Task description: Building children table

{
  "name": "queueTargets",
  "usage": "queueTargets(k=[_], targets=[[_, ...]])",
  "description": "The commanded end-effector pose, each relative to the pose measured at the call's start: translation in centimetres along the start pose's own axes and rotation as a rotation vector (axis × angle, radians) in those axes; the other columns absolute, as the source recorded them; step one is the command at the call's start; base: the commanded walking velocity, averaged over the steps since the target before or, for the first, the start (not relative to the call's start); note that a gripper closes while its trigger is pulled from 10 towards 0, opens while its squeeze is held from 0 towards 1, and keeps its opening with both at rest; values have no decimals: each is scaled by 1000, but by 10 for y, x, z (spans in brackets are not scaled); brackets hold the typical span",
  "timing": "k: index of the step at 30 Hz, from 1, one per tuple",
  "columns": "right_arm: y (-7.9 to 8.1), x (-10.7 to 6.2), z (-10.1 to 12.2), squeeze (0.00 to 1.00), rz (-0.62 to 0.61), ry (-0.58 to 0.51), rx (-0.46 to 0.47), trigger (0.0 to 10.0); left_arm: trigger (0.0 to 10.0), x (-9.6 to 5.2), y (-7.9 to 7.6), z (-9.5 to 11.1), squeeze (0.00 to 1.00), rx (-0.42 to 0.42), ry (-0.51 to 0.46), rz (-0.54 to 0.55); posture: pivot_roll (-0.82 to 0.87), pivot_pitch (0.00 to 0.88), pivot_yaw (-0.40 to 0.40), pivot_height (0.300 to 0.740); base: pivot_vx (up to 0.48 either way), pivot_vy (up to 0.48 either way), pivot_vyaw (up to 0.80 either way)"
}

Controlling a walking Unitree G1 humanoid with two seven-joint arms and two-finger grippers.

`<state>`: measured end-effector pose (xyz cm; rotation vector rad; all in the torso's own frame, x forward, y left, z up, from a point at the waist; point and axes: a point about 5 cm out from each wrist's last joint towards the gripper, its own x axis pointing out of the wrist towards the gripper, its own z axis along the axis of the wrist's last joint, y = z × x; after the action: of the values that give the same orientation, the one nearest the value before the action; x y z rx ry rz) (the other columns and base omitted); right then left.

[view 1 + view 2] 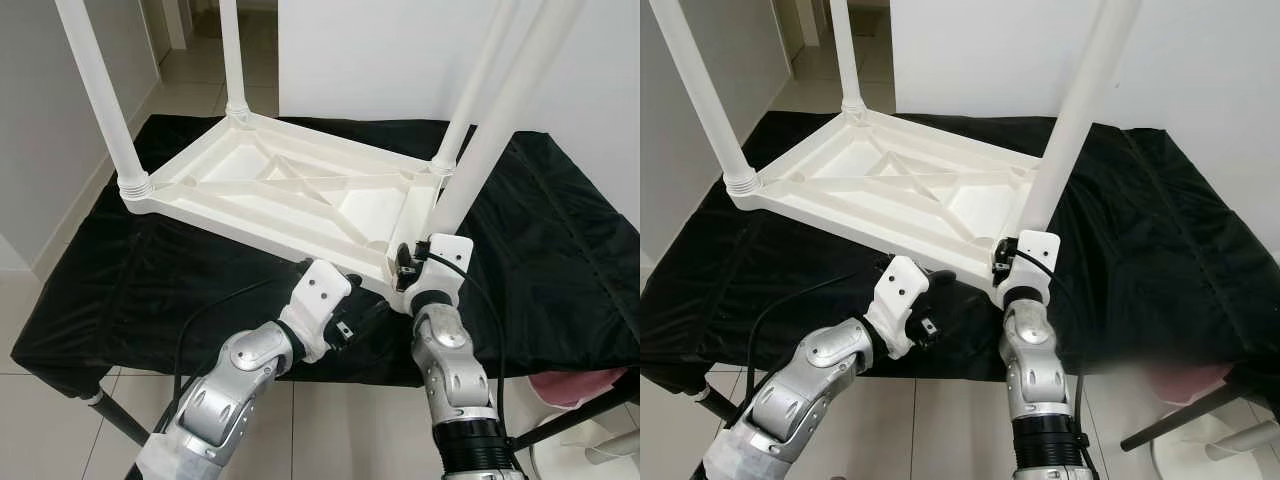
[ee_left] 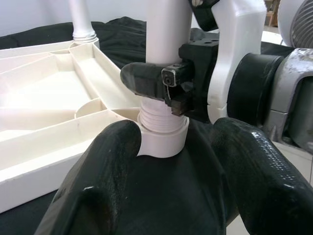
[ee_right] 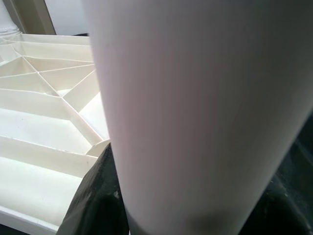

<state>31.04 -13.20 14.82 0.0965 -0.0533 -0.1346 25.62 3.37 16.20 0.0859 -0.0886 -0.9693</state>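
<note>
Leg [image 1: 470, 165] clamped in right gripper [image 2: 161, 85] jaws — near socket.

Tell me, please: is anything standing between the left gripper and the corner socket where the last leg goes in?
Nothing visible does. The left gripper is open, its fingers on either side of the corner socket of the tabletop. The right gripper is shut on the leg just above the socket.

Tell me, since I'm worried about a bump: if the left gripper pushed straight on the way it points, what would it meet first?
Most likely the corner socket of the upturned table top, where the near leg screws in; the left gripper has open fingers on either side of it. The right gripper lies just beyond.
</note>
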Motion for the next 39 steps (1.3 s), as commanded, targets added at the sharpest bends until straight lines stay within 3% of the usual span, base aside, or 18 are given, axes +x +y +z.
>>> queueTargets(k=[1, 4, 5, 11, 14, 18, 19, 20, 23, 27, 34, 35, 36, 37, 38, 39], targets=[[-2, -4, -13, 0, -20, 69, 22, 10000, 10000, 0, -5, 0, 0, 1, -3, -53, 20, 28, -26, 740, 0, 0, 0], [-4, -3, -11, 0, -16, 63, 31, 10000, 10000, 0, -5, 0, 0, 2, -2, -54, 20, 28, -26, 740, 0, 0, 0], [-3, -3, -9, 1000, -12, 51, 46, 10000, 10000, 0, -4, 1, 0, 3, -2, -52, 19, 28, -26, 740, 0, 0, 0], [-2, -2, -2, 1000, 99, 15, 63, 10000, 10000, 0, -3, 1, 0, 4, -2, -48, 16, 36, -28, 740, 0, 0, 0], [-10, 0, 1, 1000, 219, 5, 44, 10000, 10000, 1, -3, 1, 0, 1, -4, -42, 14, 37, -28, 740, 0, 0, 0], [-19, 4, 2, 1000, 280, 10, 8, 10000, 10000, 1, -2, 2, 0, 0, -6, -37, 11, 40, -29, 740, 0, 0, 0], [-23, 6, 2, 588, 322, 16, -1, 10000, 10000, 1, -1, 2, 0, 0, -6, -36, 10, 41, -29, 740, 0, 0, 0], [-30, 9, 3, 0, 371, 16, -29, 10000, 10000, 1, 0, 2, 0, 1, -7, -35, 7, 42, -28, 740, 0, 0, 0], [-34, 12, 4, 0, 402, 17, -47, 10000, 10000, 1, 0, 2, 0, 1, -7, -34, 7, 42, -28, 740, 0, 0, 0], [-43, 22, 7, 0, 587, 19, -173, 10000, 10000, 3, 0, 3, 0, -2, -13, -35, 1, 46, -22, 740, 0, 0, 0], [-43, 27, 6, 0, 719, 49, -236, 10000, 10000, 4, 0, 3, 0, -2, -15, -40, -1, 45, -18, 740, 0, 0, 0], [-42, 29, 6, 0, 748, 51, -253, 8863, 10000, 4, 0, 4, 0, -1, -16, -40, 0, 43, -18, 740, 0, 0, 0], [-42, 29, 6, 0, 748, 51, -253, 8863, 10000, 4, 0, 4, 0, -1, -16, -40, 0, 43, -18, 740, 0, 0, 0], [-42, 31, 5, 0, 771, 61, -271, 4824, 10000, 4, 1, 4, 0, 2, -16, -40, 2, 42, -19, 740, 0, 0, 0], [-42, 31, 5, 0, 771, 61, -271, 4824, 10000, 4, 1, 4, 0, 2, -16, -40, 2, 42, -19, 740, 0, 0, 0], [-41, 32, 3, 0, 793, 71, -280, 0, 10000, 5, 1, 5, 0, 3, -17, -39, 4, 41, -21, 740, 0, 0, 0]])
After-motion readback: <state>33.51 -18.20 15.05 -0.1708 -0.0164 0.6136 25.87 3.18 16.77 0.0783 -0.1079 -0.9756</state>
